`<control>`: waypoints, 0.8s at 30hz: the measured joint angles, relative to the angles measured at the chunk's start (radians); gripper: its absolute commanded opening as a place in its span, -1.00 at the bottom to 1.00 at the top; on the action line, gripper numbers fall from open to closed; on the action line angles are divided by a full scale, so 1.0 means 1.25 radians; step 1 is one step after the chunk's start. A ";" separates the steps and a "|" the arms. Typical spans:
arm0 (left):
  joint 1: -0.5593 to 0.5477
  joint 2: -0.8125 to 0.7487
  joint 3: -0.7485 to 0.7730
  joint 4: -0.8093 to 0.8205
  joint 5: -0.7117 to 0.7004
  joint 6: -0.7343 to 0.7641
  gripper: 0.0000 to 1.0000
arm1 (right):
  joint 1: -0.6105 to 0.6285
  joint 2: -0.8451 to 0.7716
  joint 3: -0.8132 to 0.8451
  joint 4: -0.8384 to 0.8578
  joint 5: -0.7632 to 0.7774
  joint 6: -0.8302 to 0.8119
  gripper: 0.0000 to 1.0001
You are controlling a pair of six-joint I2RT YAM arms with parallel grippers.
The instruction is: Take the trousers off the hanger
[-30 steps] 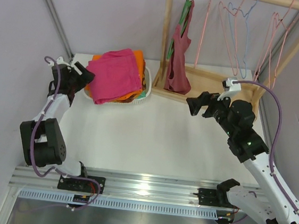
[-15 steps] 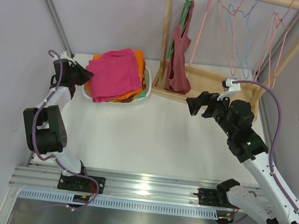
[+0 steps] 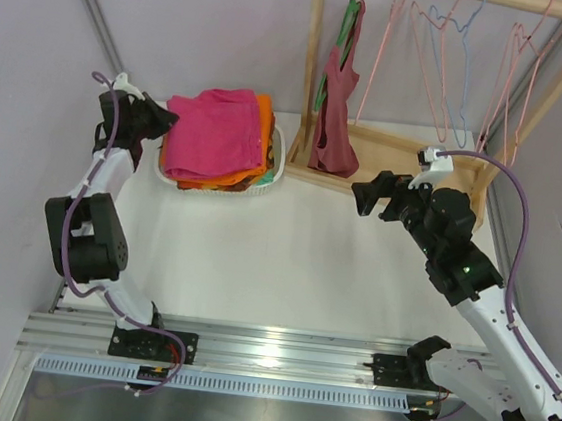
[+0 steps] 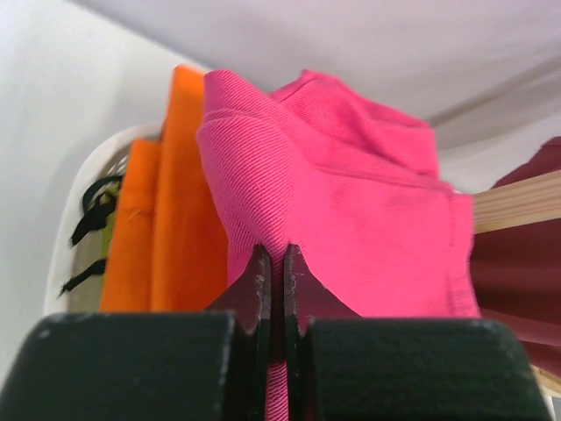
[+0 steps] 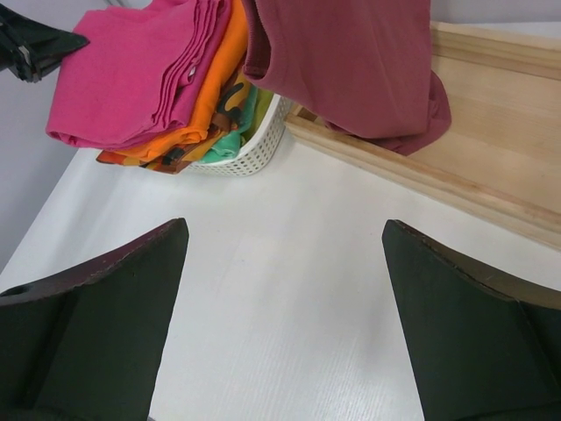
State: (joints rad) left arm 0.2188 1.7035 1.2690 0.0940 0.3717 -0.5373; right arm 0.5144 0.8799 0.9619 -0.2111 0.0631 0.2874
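- When checked from above, found the bright magenta-pink soft fabric trousers (image 3: 214,133) lying folded on top of an orange folded cloth (image 3: 263,118) in a white perforated plastic basket (image 3: 280,155) at the far left of the white table (image 3: 286,261).
- Found the trousers off any hanger and well apart from the thin light-pink wire hangers (image 3: 378,70) hung on the rail of the light wooden rack (image 3: 408,149) at the far right.
- Confirmed the left gripper (image 3: 160,120) at the left edge of the trousers, jaws pressed together on a fold of the pink fabric.
- Verified the same from the left wrist: black fingers (image 4: 259,285) nipping the cloth edge, orange cloth just beside on the left.
- Recorded the right gripper (image 3: 363,197) hovering above the table in front of the rack, jaws wide apart.
- From the right wrist, logged a darker maroon garment (image 5: 351,61) draped down onto the rack's base board, just beside the basket.
- Noted that maroon garment hanging from a green hanger (image 3: 354,17) at the left end of the rail.
- Noted green and dark-patterned cloths under the orange cloth in the basket.
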 measured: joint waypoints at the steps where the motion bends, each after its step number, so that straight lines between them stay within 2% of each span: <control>1: -0.005 0.000 0.011 0.000 0.002 0.003 -1.00 | 0.000 0.001 0.000 0.000 0.001 0.000 0.99; 12: -0.044 0.040 0.107 -0.023 0.001 0.054 -0.99 | 0.005 0.003 0.000 -0.003 0.021 0.000 0.99; 16: -0.042 0.071 0.107 -0.030 -0.017 0.061 -0.88 | 0.006 0.003 0.000 -0.009 0.028 0.001 0.99; 18: -0.039 0.074 0.107 -0.041 -0.030 0.073 -0.68 | 0.006 0.003 0.000 -0.013 0.033 0.001 0.99; 19: -0.039 0.074 0.108 -0.048 -0.037 0.081 -0.51 | 0.006 0.003 0.000 -0.014 0.037 0.002 0.99; 20: -0.039 0.074 0.112 -0.057 -0.043 0.089 -0.16 | 0.006 0.003 0.000 -0.015 0.039 0.002 0.99; 22: -0.040 0.074 0.124 -0.085 -0.052 0.105 0.20 | 0.006 0.004 0.000 -0.017 0.044 0.007 0.99; 23: -0.040 0.074 0.129 -0.096 -0.059 0.109 0.46 | 0.006 0.006 0.000 -0.018 0.045 0.009 0.99; 24: -0.041 0.074 0.134 -0.108 -0.068 0.118 0.55 | 0.006 0.009 0.000 -0.019 0.045 0.012 0.99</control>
State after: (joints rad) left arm 0.1673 1.7954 1.4368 -0.0414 0.2867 -0.3901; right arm 0.5220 0.8913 0.9619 -0.2344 0.1196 0.3027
